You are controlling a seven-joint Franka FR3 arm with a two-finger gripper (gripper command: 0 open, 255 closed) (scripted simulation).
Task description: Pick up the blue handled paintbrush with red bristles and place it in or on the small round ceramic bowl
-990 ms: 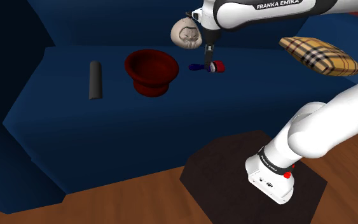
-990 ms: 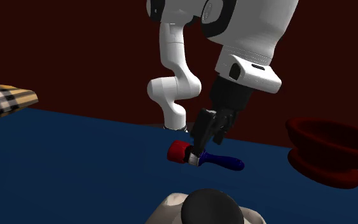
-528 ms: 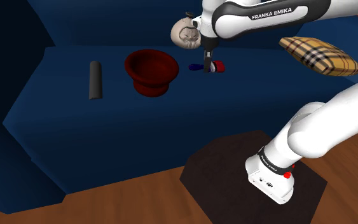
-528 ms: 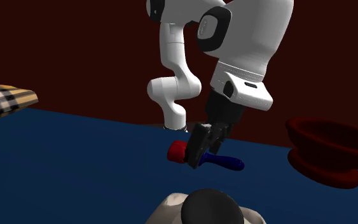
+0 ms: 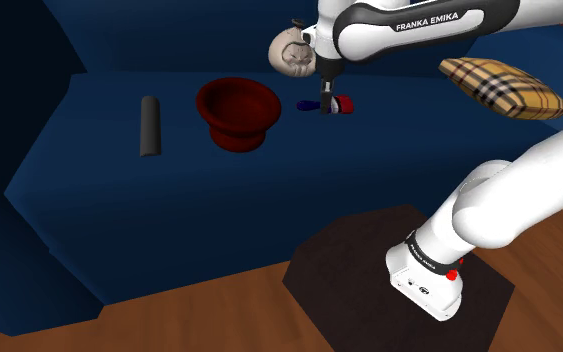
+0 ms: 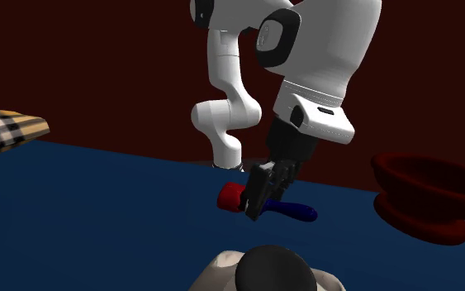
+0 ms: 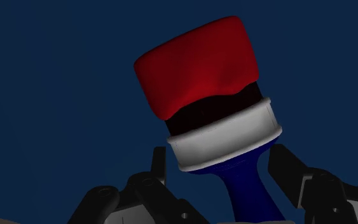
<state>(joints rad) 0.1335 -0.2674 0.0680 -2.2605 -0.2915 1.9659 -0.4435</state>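
On the dark blue surface (image 5: pixel 219 190), gripper (image 6: pixel 257 203) spread apart astride paintbrush (image 7: pixel 215 127), not clasping it.

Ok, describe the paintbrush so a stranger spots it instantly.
On the wide dark blue surface, look between the dark red round bowl and the tan plaid cushion, beneath the black hand. The paintbrush lies there: the only thing with blue handle, white band and red bristles.

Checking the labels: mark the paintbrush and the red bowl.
paintbrush (image 7: pixel 199 63), wrist view, on the red bristles.
red bowl (image 5: pixel 239 137), shoulder view, on its outer wall.
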